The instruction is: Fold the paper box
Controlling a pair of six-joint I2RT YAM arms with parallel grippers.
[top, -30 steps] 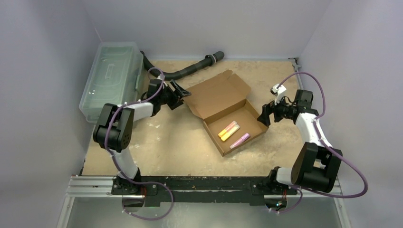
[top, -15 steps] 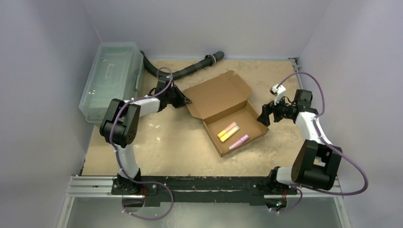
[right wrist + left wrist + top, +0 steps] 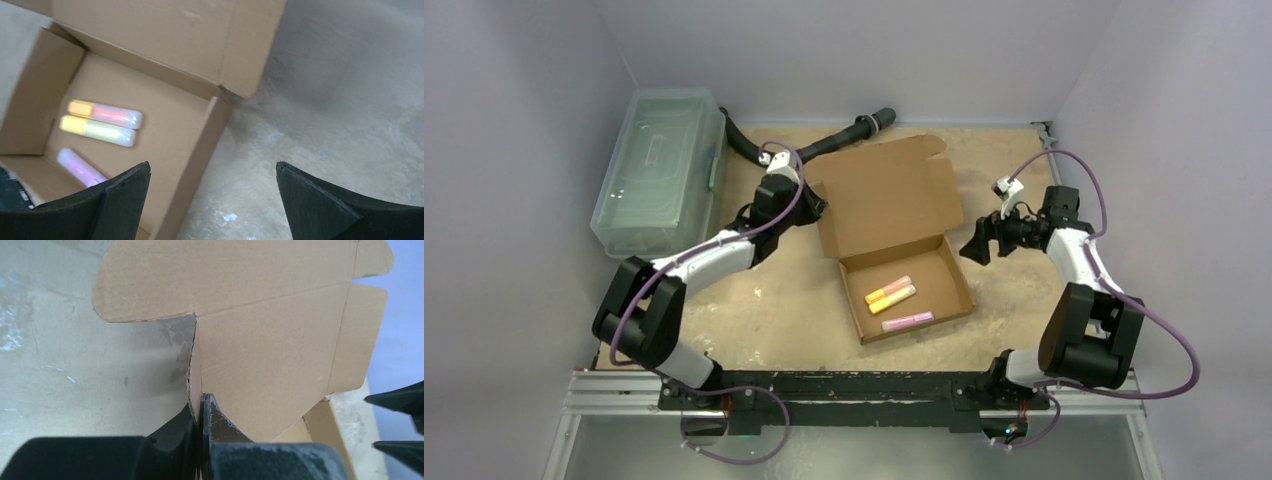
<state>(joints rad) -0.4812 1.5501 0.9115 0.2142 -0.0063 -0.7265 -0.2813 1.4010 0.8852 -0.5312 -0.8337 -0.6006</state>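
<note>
Far to my left the clear plastic bin (image 3: 659, 165) stands well apart from the work. The black hose (image 3: 809, 150) curves along the far side of the table (image 3: 774, 290) behind my left arm. Its end lies near the lid's far edge, so a lid pushed backward could catch on it.

My left pincer (image 3: 812, 206) is clamped tight on the left edge of the lid (image 3: 889, 195), its fingers (image 3: 220, 425) pressed together with only cardboard between them. The bite is small and sits near the corner, just under the rounded side flap (image 3: 150, 285). I judge this the weak spot. If I swing the lid over too fast, the sheet may slide out, or the corrugated edge may crease or tear where I pinch it.

The paper box (image 3: 904, 290) sits in the middle of the table between my arms, its tray flat on the surface and the lid raised, leaning back behind it. Three markers (image 3: 891, 294) lie loose in the tray. Nothing pins the tray down, so a pull on one side of the lid could drag or twist the whole box and send the markers rolling under the flaps. The side flaps must go inside the tray walls. If they splay outward, the lid will jam on the rim.

My right pincer (image 3: 977, 243) hangs spread wide, holding nothing, just beside the tray's right wall and apart from it. Left there, it could be struck by the lid's right flap coming down
</note>
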